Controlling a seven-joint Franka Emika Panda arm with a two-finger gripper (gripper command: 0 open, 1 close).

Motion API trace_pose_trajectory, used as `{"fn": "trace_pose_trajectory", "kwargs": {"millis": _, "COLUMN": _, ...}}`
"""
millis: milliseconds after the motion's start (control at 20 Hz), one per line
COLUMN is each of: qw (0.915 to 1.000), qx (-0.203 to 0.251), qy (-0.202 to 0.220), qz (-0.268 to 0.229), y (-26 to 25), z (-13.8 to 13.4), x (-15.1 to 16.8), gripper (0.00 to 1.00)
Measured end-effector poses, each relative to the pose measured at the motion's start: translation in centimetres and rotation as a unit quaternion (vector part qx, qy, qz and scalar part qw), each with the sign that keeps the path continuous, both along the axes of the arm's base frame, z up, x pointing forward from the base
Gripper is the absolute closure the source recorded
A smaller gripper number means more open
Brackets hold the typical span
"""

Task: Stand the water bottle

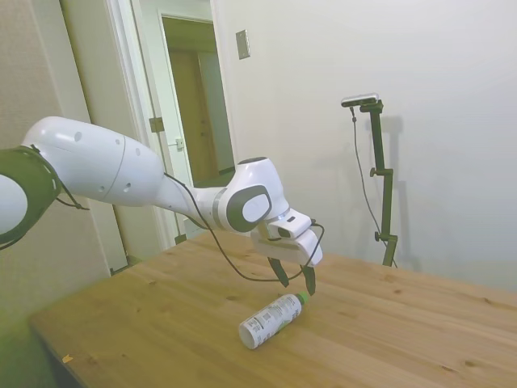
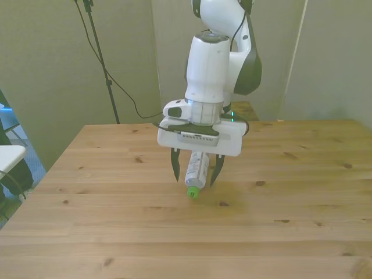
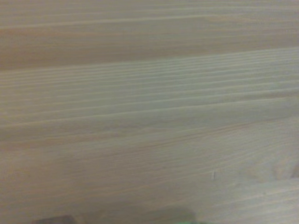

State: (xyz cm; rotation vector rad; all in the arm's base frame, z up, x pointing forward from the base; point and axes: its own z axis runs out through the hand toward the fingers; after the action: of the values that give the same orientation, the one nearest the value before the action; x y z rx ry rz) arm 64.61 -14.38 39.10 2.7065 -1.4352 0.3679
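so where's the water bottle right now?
The water bottle lies on its side mid-table in the front view, between the open gripper's fingers, green cap toward the camera.

The water bottle (image 2: 196,169) lies on the table (image 2: 116,221) between the spread-fingered end effector (image 2: 195,174).

Bottle base: my wrist housing (image 2: 200,136) is hiding the water bottle (image 2: 196,170) base.
Wrist view: table (image 3: 149,116) grain is blurring.

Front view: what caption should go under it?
Open gripper straddles the bottle lying on the table, cap toward the camera.
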Motion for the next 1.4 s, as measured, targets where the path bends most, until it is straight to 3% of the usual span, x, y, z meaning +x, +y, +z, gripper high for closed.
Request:
{"fn": "trace_pose_trajectory", "kwargs": {"millis": 250, "qw": 0.9998, "qx": -0.007, "qy": 0.016, "qz": -0.002, "y": 0.4, "z": -2.9, "x": 0.5, "gripper": 0.00}}
{"fn": "trace_pose_trajectory", "kwargs": {"millis": 300, "qw": 0.9998, "qx": -0.009, "qy": 0.017, "qz": -0.002, "y": 0.4, "z": -3.2, "x": 0.6, "gripper": 1.00}}
{"fn": "trace_pose_trajectory", "kwargs": {"millis": 1400, "qw": 0.9989, "qx": -0.006, "qy": 0.029, "qz": -0.036, "y": -0.1, "z": -2.8, "x": 0.7, "gripper": 1.00}}
